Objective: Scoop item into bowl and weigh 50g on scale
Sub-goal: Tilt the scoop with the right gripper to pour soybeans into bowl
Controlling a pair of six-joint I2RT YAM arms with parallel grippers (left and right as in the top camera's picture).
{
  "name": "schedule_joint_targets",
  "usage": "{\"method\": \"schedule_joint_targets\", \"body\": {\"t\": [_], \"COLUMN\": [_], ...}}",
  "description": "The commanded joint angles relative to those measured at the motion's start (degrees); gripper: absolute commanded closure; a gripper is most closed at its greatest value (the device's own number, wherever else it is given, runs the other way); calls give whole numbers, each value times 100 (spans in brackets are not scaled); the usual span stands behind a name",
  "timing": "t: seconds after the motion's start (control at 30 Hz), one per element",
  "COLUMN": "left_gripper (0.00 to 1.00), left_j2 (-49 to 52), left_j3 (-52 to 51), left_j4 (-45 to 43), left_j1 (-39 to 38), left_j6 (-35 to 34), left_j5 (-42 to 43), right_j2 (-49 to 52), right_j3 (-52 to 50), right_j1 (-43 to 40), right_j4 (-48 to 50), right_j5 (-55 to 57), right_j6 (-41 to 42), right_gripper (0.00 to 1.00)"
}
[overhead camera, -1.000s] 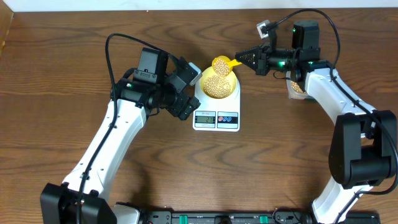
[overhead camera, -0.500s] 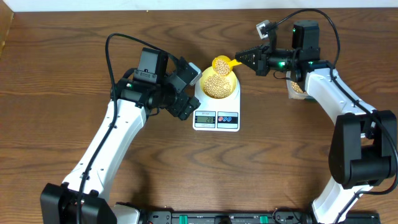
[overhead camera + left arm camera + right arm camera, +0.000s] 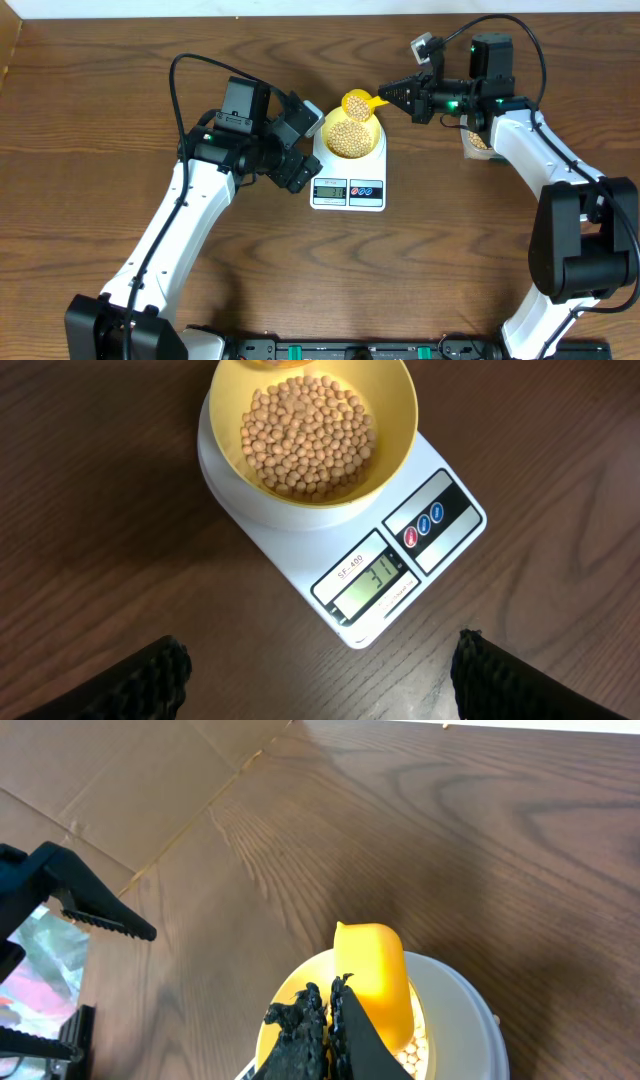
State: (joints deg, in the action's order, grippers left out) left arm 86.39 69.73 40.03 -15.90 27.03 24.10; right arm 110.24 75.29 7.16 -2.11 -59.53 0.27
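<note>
The pale yellow bowl [image 3: 352, 138] sits on the white scale [image 3: 349, 186] at table centre and holds many beige beans [image 3: 308, 435]. In the left wrist view the scale's display [image 3: 376, 578] reads 31. My right gripper [image 3: 388, 92] is shut on the handle of a bright yellow scoop [image 3: 357, 103], which holds beans over the bowl's far rim. In the right wrist view the scoop [image 3: 372, 982] hangs over the bowl [image 3: 275, 1020]. My left gripper [image 3: 302, 140] is open and empty just left of the scale.
A clear tub of beans [image 3: 475, 140] stands at the right behind my right forearm. A flat cardboard sheet [image 3: 120, 780] lies beyond the wood table's edge at the far left.
The scale display has risen over the last second, from about 21 to a higher reading. Both arms and the scoop stay almost still.
</note>
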Motion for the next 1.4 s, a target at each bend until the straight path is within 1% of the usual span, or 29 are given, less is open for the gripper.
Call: {"method": "schedule_joint_targets", "body": {"t": [0.0, 0.53, 1.17, 1.37], "left_gripper": [14, 14, 14, 14], "left_j2": [-24, -24, -24, -24], "left_j3": [-63, -63, -63, -63], "left_j4": [0, 0, 0, 0], "left_j1": [24, 24, 24, 24], "left_j6": [37, 37, 37, 37], "left_j5": [74, 74, 74, 76], "right_j2": [68, 68, 68, 68], "right_j3": [-9, -9, -9, -9], "right_j1": [46, 120, 120, 120], "right_j4": [-24, -35, -52, -120], "right_j5": [-79, -74, -76, -79], "right_j6": [-297, -728, -835, -1051], "right_gripper": [99, 99, 99, 99]}}
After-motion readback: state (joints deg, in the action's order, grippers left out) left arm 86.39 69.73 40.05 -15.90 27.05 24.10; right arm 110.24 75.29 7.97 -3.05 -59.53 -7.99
